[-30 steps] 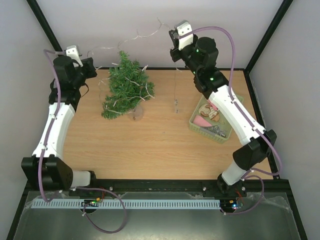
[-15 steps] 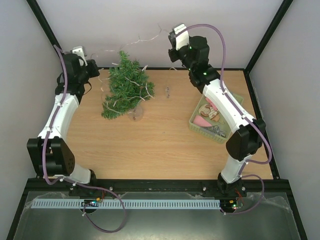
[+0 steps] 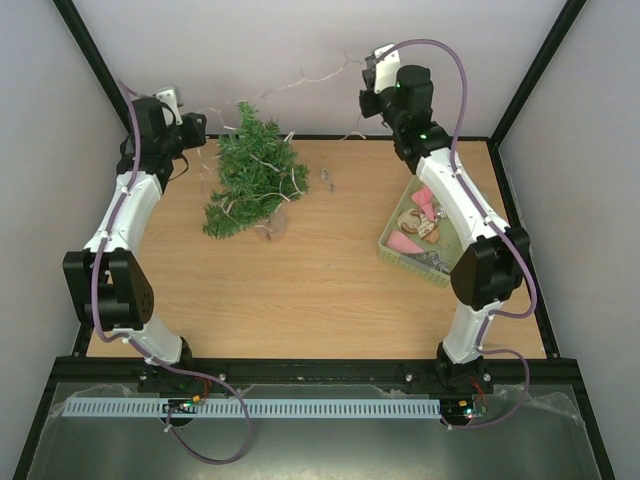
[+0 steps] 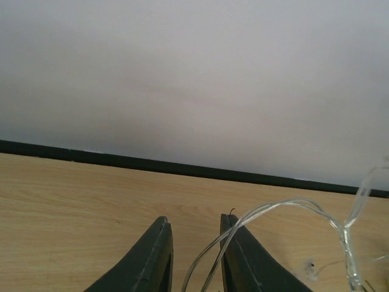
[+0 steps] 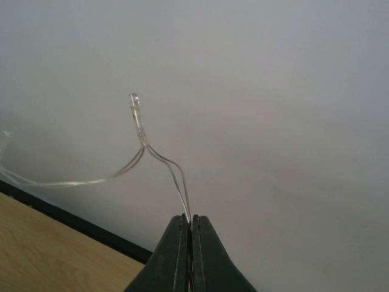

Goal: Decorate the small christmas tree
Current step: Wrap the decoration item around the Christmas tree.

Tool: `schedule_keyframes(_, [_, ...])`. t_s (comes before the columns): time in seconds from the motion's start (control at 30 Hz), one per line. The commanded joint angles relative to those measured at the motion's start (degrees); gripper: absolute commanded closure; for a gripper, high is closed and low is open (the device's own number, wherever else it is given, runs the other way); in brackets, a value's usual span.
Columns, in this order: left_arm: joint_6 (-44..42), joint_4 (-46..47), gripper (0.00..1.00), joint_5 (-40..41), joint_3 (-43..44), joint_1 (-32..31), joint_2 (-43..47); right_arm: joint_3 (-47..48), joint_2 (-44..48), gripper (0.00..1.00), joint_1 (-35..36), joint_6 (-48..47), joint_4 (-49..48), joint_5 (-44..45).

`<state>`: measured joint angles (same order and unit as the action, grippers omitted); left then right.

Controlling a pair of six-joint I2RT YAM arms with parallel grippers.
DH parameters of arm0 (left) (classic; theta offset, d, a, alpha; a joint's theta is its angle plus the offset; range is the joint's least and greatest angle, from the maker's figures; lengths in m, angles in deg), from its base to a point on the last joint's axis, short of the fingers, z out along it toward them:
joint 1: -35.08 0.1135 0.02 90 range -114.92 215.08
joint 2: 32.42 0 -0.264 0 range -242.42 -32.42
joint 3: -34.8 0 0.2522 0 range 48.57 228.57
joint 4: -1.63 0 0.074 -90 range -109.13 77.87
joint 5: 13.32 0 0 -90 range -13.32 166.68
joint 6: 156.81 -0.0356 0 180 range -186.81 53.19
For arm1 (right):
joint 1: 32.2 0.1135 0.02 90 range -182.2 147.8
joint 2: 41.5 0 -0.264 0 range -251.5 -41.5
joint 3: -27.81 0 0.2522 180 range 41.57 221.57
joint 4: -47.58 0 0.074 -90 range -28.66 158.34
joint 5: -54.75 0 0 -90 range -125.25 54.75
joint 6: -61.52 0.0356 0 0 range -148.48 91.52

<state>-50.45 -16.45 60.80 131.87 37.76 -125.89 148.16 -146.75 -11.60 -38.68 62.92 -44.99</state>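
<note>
Pinching a thin clear light string (image 5: 146,143), the right arm's fingers (image 5: 178,246) press together; the left arm's fingers (image 4: 155,255) stand slightly apart, string running between them. The small bushy green christmas tree (image 3: 252,180) sits far-left on the wooden table (image 3: 320,275).

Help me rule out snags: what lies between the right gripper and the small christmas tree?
In the top view, a clear light string spans the air from the right gripper to the small christmas tree.
</note>
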Motion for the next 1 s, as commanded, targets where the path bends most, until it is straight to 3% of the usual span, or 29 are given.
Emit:
schedule_keyframes(0.0, [1.22,-0.78,0.73,-4.66,1.89,1.04,0.7,1.41,0.49,0.98,-1.02,0.92,0.71,-3.28])
schedule_keyframes(0.2, [3.55,-1.78,0.59,-11.12,1.25,2.2,2.56,-0.48,0.95,0.98,-1.09,2.22,-0.13,-7.49])
schedule_keyframes(0.7, [-1.94,-10.39,0.51,-19.49,-6.86,3.21,10.03,1.67,0.55,0.98,-1.28,1.61,1.27,-7.58])
schedule_keyframes(0.83, [-1.18,-10.72,0.51,-17.79,-9.35,3.19,13.03,2.33,0.51,0.98,-1.79,1.65,1.15,-7.58])
schedule_keyframes(0.97, [1.02,-10.08,0.51,-10.7,-12.93,3.21,16.81,4.52,0.22,0.98,-2.63,1.93,2.28,-8.04])
